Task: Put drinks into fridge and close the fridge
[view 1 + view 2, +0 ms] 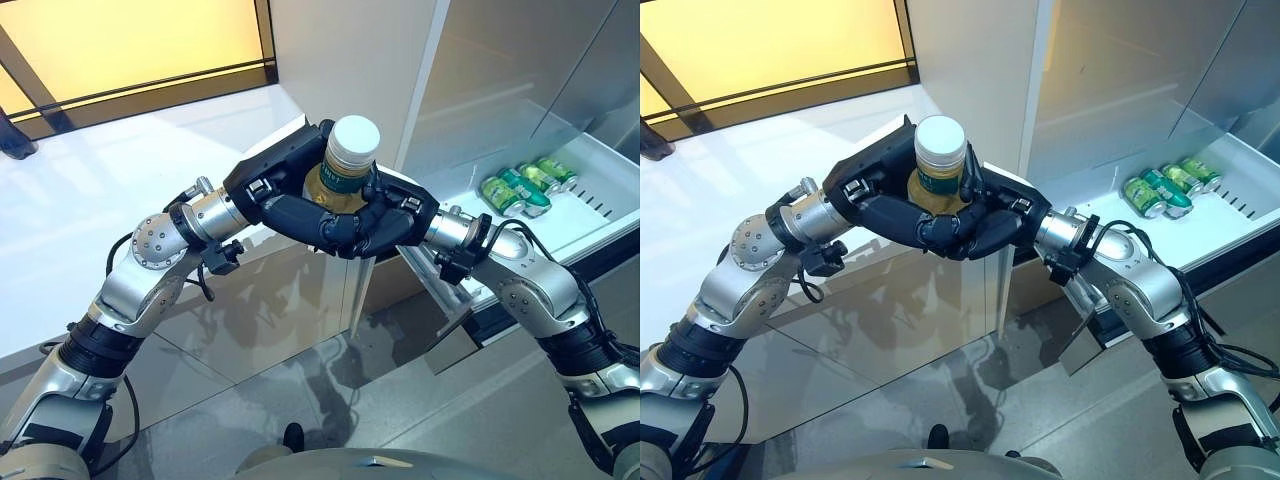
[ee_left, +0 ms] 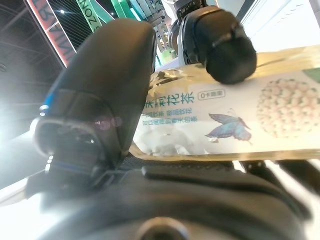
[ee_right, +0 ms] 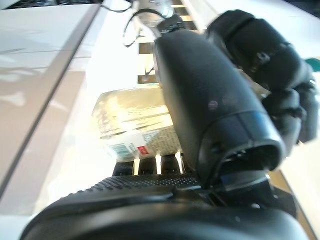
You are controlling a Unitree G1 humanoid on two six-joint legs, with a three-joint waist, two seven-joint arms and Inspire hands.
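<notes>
A bottle [image 1: 347, 165] with a white cap and a yellow-green label stands upright between my two hands, in the air in front of the open fridge. My left hand [image 1: 285, 190] wraps it from the left and my right hand [image 1: 385, 220] is at its right, with the fingers still spread. The label shows past my left thumb in the left wrist view [image 2: 210, 117], and the bottle shows in the right wrist view [image 3: 132, 125]. The open fridge drawer [image 1: 590, 225] at the right holds green cans [image 1: 525, 185].
The white fridge door panel [image 1: 345, 60] stands behind the bottle. A glossy white counter [image 1: 90, 200] stretches to the left, with a glass front below it. The grey floor lies below.
</notes>
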